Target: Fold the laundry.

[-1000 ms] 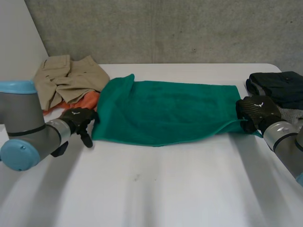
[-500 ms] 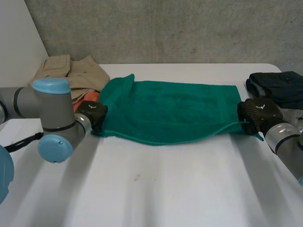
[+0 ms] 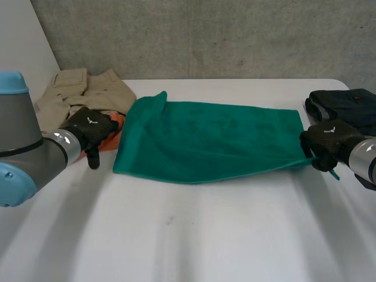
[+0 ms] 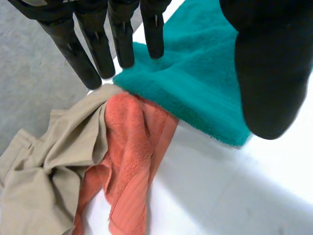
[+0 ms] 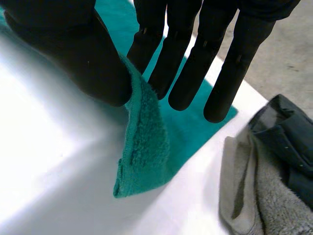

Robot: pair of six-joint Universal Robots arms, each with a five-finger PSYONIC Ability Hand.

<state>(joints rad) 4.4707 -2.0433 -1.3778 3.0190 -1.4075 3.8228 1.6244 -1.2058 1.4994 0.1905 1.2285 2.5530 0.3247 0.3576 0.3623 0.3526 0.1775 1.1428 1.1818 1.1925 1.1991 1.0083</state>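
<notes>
the green towel (image 3: 205, 138) is lying long-ways across the desk (image 3: 194, 235), the right robot hand (image 3: 329, 141) pinching its near right corner against the thumb while the left robot hand (image 3: 91, 130) is hovering straight-fingered and empty just beside its left end.

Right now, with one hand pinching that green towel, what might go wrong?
The right hand pinches only a small corner of the green towel, so it may slip free. The left hand is open, next to the orange cloth and beige garment; closing there, it might catch those instead.
</notes>
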